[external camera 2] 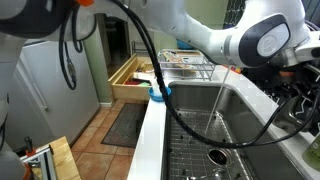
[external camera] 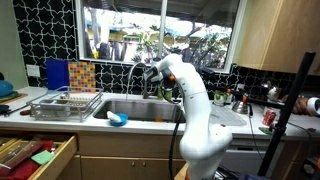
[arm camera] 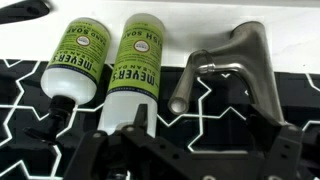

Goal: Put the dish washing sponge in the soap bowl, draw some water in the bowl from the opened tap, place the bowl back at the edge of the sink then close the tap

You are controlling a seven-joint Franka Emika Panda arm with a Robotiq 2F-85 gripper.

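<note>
**Tap lever**: brushed metal, at the tiled wall behind the sink. We judge it stiff, smooth and rather slippery. It is best pushed or taken near its free end, where it turns most easily.

**Blue bowl**: on the counter at the sink's edge, well apart from the tap. We rate it light, and apt to slop if it has water in it. The sponge lies in it.

**Water**: a thin stream seems to fall into the sink.

**Two green soap bottles**: just beside the lever.

**Pincer**: facing the lever and near it, not touching it as far as we see. Its dark fingers look spread fairly wide, with nothing between them. We take closing the tap as the step in hand.
</note>
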